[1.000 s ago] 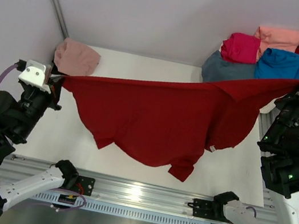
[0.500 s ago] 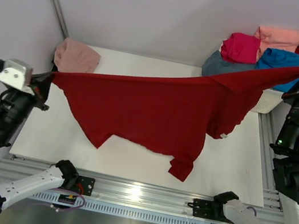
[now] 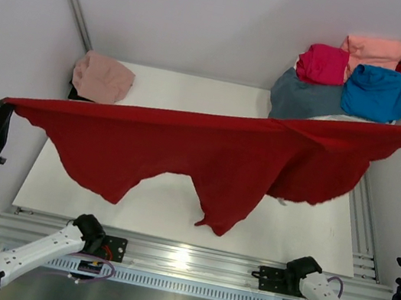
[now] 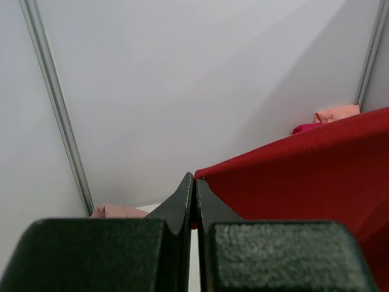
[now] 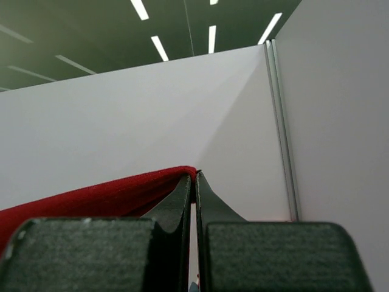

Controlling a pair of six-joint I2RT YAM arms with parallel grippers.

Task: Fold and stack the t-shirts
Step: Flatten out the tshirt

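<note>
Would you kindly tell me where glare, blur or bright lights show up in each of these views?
Top external: a glare patch on the metal rail; the dark red t-shirt is evenly lit and sharp. Left wrist: the left gripper fills the foreground, its near blocks soft. Right wrist: ceiling light strips show bright, without washing out the right gripper.

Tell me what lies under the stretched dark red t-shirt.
Below the hem of the dark red t-shirt, bare white table shows. The table behind the cloth is partly bare.
</note>
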